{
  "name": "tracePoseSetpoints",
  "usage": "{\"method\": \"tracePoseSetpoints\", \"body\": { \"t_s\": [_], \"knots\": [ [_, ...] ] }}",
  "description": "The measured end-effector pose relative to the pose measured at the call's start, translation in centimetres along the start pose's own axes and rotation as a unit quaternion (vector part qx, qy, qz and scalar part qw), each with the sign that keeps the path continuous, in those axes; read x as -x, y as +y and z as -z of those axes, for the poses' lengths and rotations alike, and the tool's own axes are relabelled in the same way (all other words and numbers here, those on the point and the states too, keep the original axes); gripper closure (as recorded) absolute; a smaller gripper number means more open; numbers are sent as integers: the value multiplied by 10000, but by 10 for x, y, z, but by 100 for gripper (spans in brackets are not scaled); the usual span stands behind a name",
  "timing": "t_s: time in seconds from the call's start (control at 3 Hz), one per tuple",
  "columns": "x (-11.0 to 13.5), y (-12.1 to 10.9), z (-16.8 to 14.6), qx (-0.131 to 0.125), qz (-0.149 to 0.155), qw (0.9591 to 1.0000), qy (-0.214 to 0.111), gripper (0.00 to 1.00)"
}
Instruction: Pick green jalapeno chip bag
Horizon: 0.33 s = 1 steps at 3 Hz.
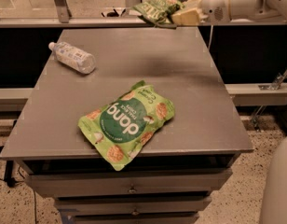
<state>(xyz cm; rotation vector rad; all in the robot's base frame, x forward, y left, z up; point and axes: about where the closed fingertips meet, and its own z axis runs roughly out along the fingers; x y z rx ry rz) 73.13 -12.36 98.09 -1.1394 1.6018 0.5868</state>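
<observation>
The green jalapeno chip bag (pixel 155 10) is a small dark olive-green crinkly bag. It hangs in the air above the far edge of the grey table (pixel 194 78), at the top of the camera view. My gripper (pixel 178 14) comes in from the upper right and is shut on the bag's right end. Its cream-coloured fingers (pixel 186 17) clamp the bag. The white arm runs off to the right.
A large lime-green "dang" pouch (pixel 127 122) lies near the table's front edge, overhanging it slightly. A clear plastic water bottle (pixel 72 57) lies on its side at the far left. Drawers sit under the tabletop. A rail runs behind the table.
</observation>
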Motion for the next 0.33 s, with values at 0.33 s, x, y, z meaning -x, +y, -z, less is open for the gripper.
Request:
{"method": "tracePoseSetpoints", "body": {
  "t_s": [0.33],
  "knots": [
    [45,22,17,272,202,9993,-171,100]
  ]
}}
